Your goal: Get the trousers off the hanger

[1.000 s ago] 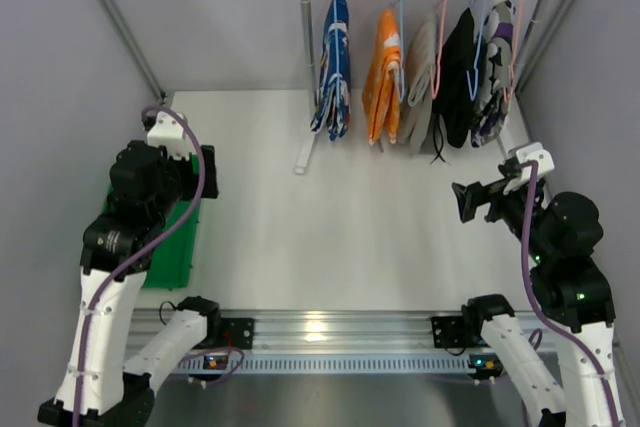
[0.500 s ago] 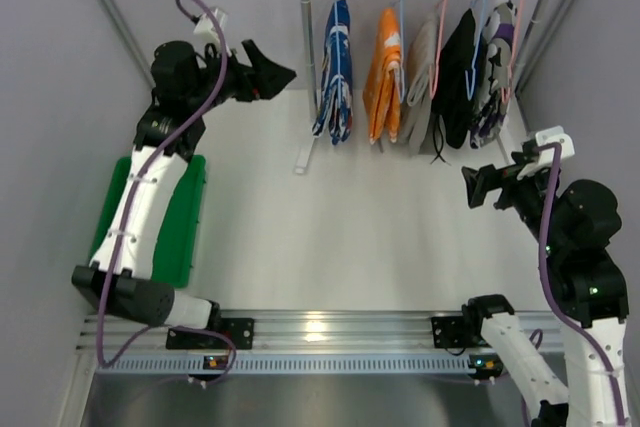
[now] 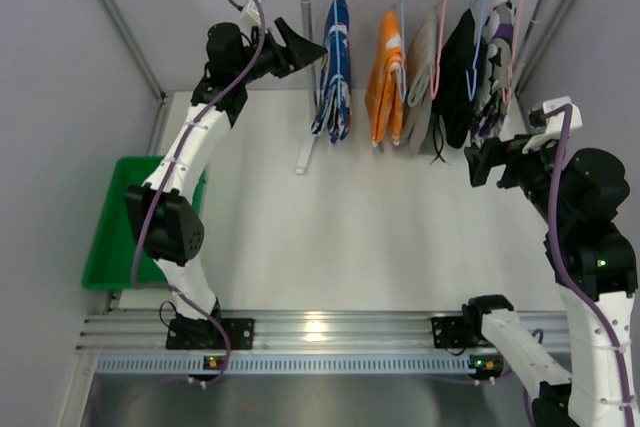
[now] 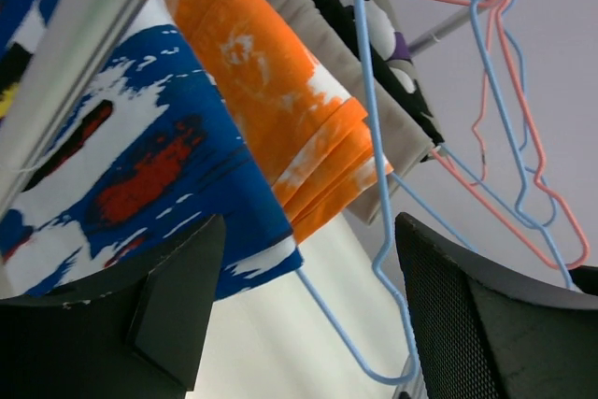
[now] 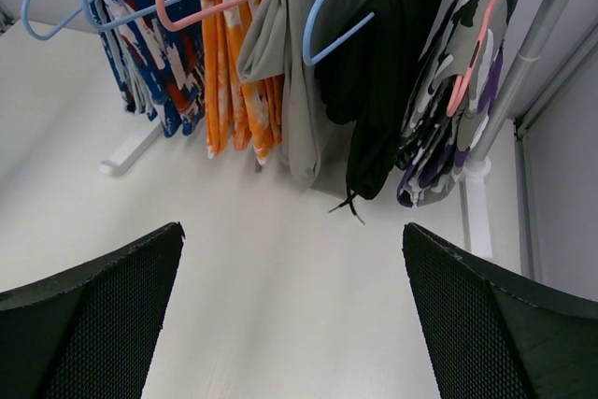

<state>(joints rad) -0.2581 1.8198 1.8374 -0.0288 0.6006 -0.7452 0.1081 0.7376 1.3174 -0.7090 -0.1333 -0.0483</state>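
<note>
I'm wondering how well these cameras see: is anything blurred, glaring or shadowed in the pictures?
Top view: even, soft light, with one bright glare spot on the metal rail near the bases. Left wrist view: the rack pole close to the lens is blurred, the blue patterned trousers fairly sharp. Right wrist view: the hanging clothes are sharp, with hardly any shadow on the table.

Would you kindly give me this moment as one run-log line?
phase: pre-grasp | left pincer: open, beside blue trousers, not gripping | right pincer: open, empty | blue trousers: hanging, not removed
</note>
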